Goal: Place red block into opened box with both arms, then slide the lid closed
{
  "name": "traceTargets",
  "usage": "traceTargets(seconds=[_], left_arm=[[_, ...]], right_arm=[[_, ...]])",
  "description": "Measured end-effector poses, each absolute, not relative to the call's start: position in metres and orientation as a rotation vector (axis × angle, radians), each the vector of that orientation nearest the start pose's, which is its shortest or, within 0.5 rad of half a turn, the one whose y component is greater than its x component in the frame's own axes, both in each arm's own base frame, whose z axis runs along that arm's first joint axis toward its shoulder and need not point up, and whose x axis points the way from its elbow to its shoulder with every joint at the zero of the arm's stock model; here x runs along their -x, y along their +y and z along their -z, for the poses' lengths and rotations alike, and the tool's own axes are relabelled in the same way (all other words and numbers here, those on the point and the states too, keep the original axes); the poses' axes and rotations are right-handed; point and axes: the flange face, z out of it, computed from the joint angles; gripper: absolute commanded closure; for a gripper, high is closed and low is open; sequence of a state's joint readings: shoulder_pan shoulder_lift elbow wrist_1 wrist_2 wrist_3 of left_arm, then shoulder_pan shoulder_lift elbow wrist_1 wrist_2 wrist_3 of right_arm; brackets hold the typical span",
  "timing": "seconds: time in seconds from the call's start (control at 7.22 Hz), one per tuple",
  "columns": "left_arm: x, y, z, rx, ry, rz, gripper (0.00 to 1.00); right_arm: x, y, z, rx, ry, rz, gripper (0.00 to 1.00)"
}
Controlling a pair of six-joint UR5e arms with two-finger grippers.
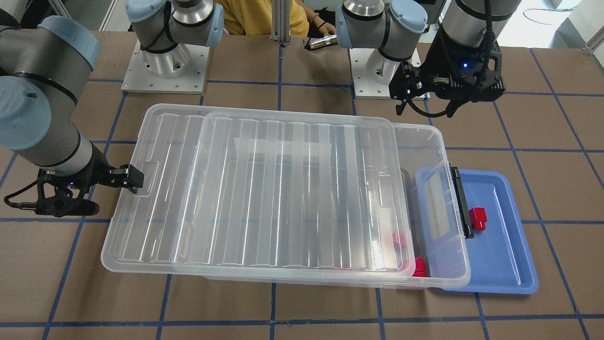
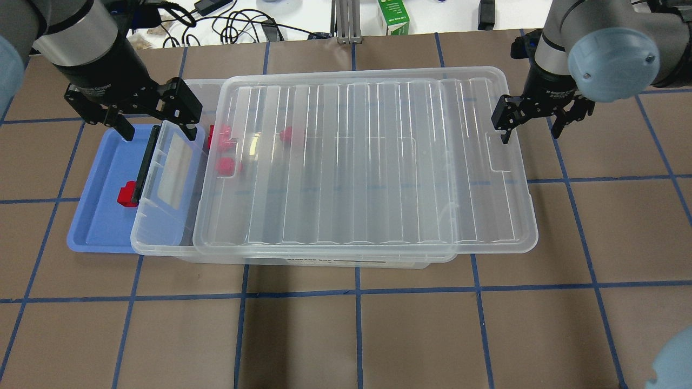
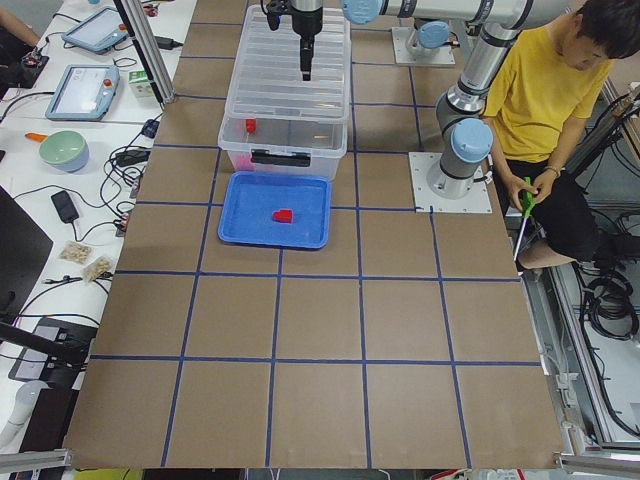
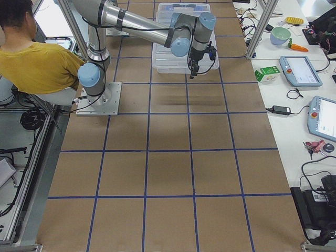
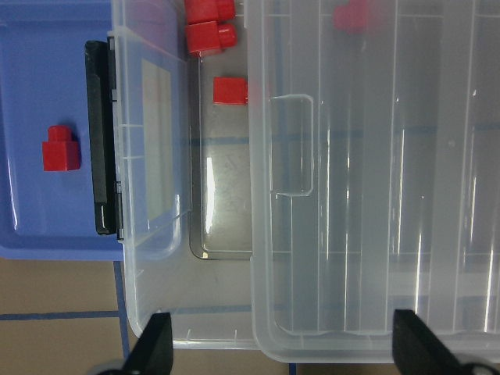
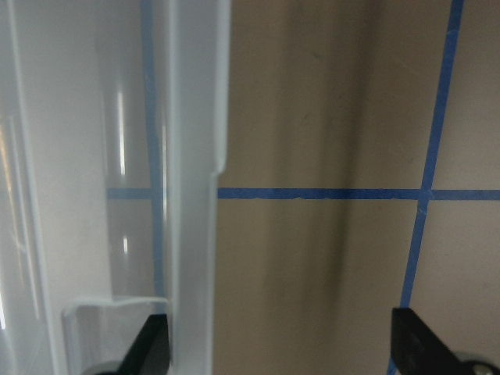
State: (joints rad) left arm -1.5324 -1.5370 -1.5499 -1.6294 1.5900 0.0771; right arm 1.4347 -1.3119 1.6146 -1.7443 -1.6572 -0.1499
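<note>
On the bench (image 2: 346, 335), the box (image 2: 157, 240) wears its lid (image 2: 367, 162) shifted toward the bench's right edge, so closing looks undone; left claw (image 2: 158, 128) and right claw (image 2: 531, 128) hang wide, empty; several red blocks (image 2: 224, 165) lie inside, one red block (image 2: 127, 194) on the blue tray (image 2: 97, 227)

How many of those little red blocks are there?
5 red blocks: one on the blue tray, three uncovered in the box, one under the lid. More may hide there.
</note>
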Motion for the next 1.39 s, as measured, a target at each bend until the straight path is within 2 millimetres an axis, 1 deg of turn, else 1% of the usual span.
traceTargets(seconds=[0.28, 0.69, 1.11, 1.39], left_arm=[[0.113, -0.481, -0.508, -0.061, 3.122, -0.011, 0.00], [0.113, -0.481, -0.508, -0.060, 3.122, -0.011, 0.00], [0.113, -0.481, -0.508, -0.060, 3.123, -0.009, 0.00], [0.113, -0.481, -0.508, -0.061, 3.123, -0.009, 0.00]], right_arm=[[-0.024, -0.582, -0.347, 0.044, 3.195, -0.232, 0.00], [-0.008, -0.582, -0.348, 0.098, 3.208, -0.239, 0.00], [0.019, -0.582, -0.349, 0.118, 3.200, -0.246, 0.00], [0.026, -0.582, -0.349, 0.136, 3.202, -0.249, 0.00]])
